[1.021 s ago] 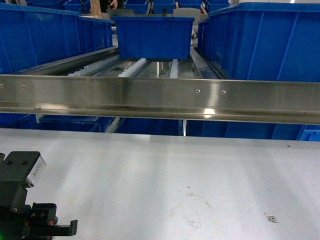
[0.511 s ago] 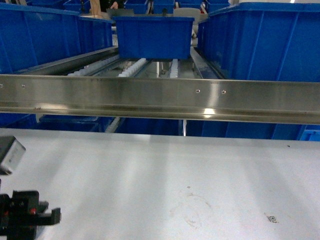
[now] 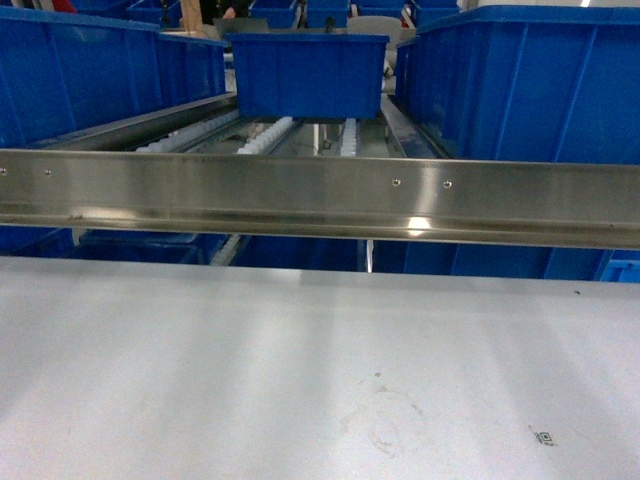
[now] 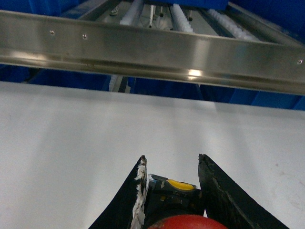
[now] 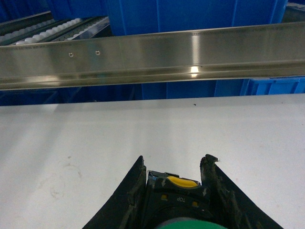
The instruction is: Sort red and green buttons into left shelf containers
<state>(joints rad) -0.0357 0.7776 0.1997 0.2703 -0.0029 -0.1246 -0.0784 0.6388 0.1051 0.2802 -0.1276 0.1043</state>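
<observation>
Left gripper is clamped on the red button: red cap at the frame bottom, dark body with a yellow insert wedged between the two black fingers. Right gripper likewise grips the green button, its body marked "TOP" sitting between the pads. Both hang above the white table, short of its far edge; neither arm shows in the head view. Past that edge runs the steel rail, then roller lanes and the blue bins at left.

Judgement: carry phase, nothing deposited yet. To do it well, lift clear of the rail before reaching forward, keep the grip firm, centre over a left bin's opening, then release low so the button doesn't bounce out.
</observation>
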